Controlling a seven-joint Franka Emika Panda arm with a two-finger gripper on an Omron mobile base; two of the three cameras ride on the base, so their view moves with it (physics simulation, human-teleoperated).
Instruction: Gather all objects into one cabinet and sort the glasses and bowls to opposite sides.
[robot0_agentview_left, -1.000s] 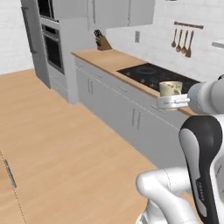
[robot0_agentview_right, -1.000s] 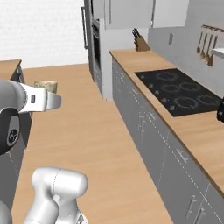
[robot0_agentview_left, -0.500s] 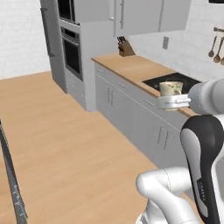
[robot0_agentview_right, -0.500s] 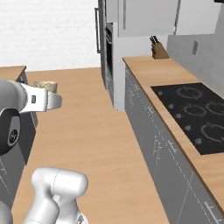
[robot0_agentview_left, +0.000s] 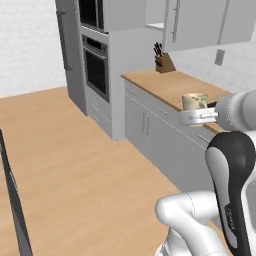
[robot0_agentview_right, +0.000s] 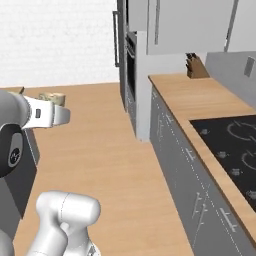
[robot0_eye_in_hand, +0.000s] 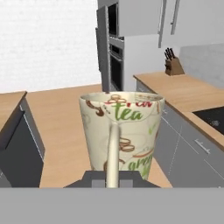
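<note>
Meanwhile the whole scene has slid across both base views over the last second: the hob that filled the middle of the left base view is gone from it, and the built-in oven (robot0_agentview_left: 95, 72) and knife block (robot0_agentview_left: 163, 62) now sit at upper centre. That is the base turning and driving, not the kitchen moving. The cup (robot0_agentview_left: 195, 102) keeps its place against the arm throughout, so I judge this a carry leg, with the cup being ferried toward a wall cabinet (robot0_agentview_left: 200, 22) and nothing placed yet.

At the left of the right base view the cup (robot0_agentview_right: 52, 98) peeks out beyond the white wrist, level with the upper third of the frame. At the right of the left base view the end effector (robot0_agentview_left: 192, 117) sits directly under the cup, which stands upright above it in front of the wooden desk (robot0_agentview_left: 172, 85).

Seen from the hand, the cup (robot0_eye_in_hand: 121, 135) fills the centre, its handle running straight down to the end effector (robot0_eye_in_hand: 112, 178) at the bottom edge. The fingers appear closed on the cup's handle, holding it steady; they show at the bottom of the view.
</note>
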